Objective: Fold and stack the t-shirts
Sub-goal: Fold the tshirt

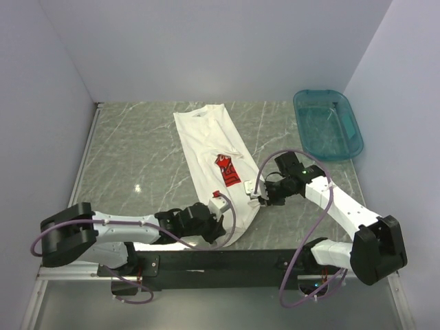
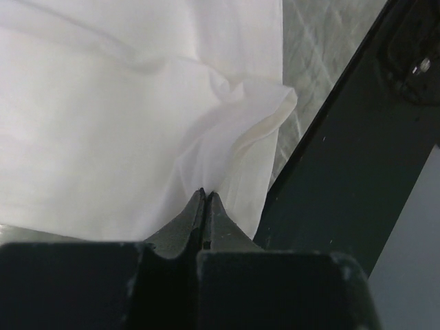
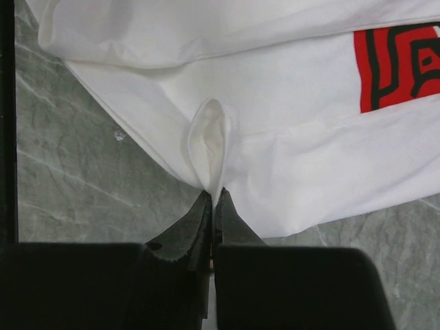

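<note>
Fabric of a white, matte, soft weave forms the one t-shirt, which is laid as a long narrow strip on the tabletop. In the overhead view it runs from the upper centre of the frame down to the lower centre. Shallow creases and rolled fold edges are seen along its length. One red print with dark lines is partly exposed near the middle of the strip. In the right wrist view it sits at the upper right of the frame.

The tabletop is a grey, marbled, slightly glossy surface with pale veins. One teal basin of translucent plastic, rectangular with rounded corners, is placed at the upper right of the overhead frame, well apart from the t-shirt.

Two arms are counted, each with white and black housings and one looped purple cable. The left claw is pressed together on a bunched corner of the t-shirt at the strip's near end, beside one black metal rail. The cloth is puckered into a raised ridge at the dark, tapered tips. The right claw is likewise pressed together, pinching a small upright loop of the t-shirt's edge. That pinch lies at the strip's right side in the overhead view.
</note>
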